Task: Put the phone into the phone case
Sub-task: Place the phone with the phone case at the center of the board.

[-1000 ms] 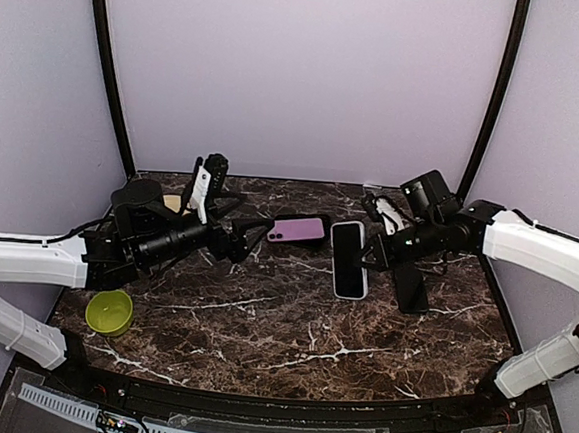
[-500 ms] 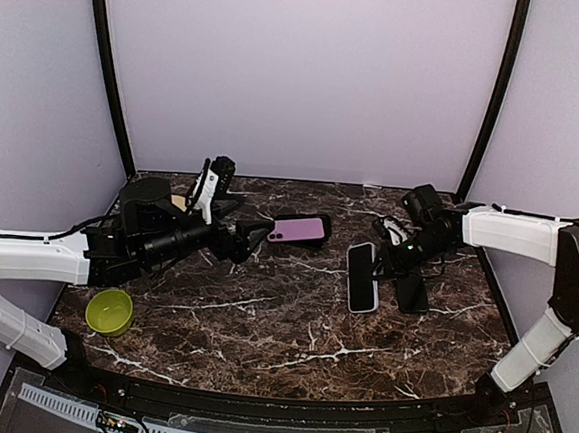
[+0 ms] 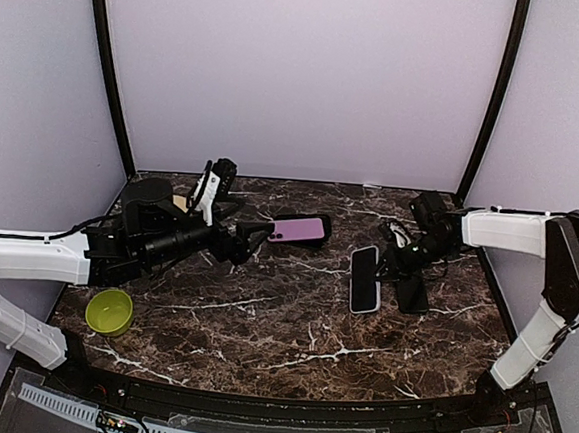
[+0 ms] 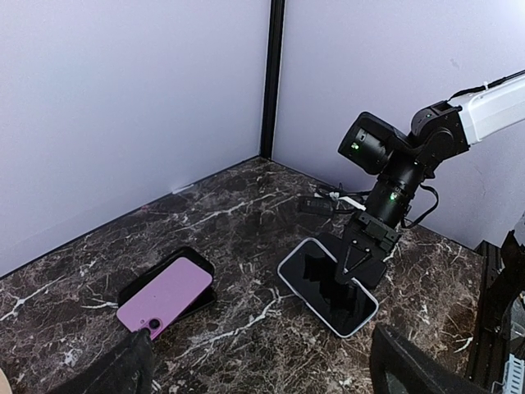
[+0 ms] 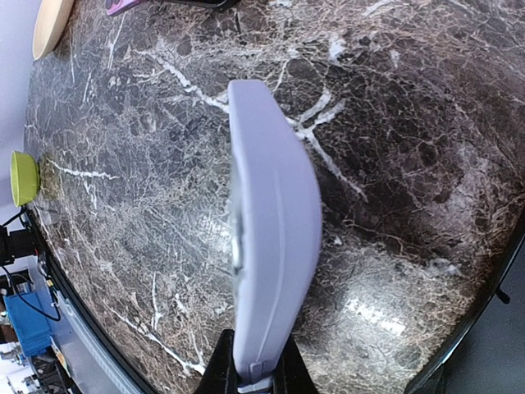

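Note:
A purple phone lies back up, camera lenses toward me, askew on a black phone case at mid-table. My left gripper is open high above the table, with nothing between its fingers. My right gripper is shut on one end of a second phone-sized slab with a pale lavender rim and glossy black face. This slab lies low over the marble. I cannot tell whether it touches.
A dark flat pad lies just right of the slab, under the right gripper. A green bowl sits at the front left, a tan dish at the back left. Cables run along the right arm.
The right gripper has lowered the lavender-rimmed slab from a raised pose to just above the table, drawing it slightly right. The left gripper has barely moved.

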`<state>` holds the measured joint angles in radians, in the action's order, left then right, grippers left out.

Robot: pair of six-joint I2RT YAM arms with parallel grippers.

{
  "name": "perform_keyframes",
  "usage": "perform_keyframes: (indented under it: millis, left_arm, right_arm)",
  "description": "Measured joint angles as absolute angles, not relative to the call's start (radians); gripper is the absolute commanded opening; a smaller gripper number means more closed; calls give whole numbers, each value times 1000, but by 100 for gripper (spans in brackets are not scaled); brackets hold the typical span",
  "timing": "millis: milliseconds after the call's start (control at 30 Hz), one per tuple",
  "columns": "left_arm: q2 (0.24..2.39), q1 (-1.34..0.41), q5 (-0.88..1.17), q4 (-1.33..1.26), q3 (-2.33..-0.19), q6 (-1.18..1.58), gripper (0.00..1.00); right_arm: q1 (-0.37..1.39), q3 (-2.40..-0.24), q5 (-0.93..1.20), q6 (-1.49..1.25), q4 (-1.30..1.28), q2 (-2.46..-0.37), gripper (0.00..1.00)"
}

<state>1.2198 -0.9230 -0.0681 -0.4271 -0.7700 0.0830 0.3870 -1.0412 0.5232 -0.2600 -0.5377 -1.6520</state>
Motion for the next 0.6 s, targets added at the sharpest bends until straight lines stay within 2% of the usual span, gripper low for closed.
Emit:
perform_keyframes:
  millis: [67,367,600]
  left_arm:
    - [1220,-923,-68,-426,-770,82,93]
    - [1224,-923,-68,-416,-770,81,93]
    - [1229,-923,-67,-415,-770,81,93]
  right_arm:
    - [382,-1037,523,-263,-535,-1655,16]
    - [369,-1032,486,-273,-455,-1716,17]
    - [367,-983,404,-339,-399,-1717,23]
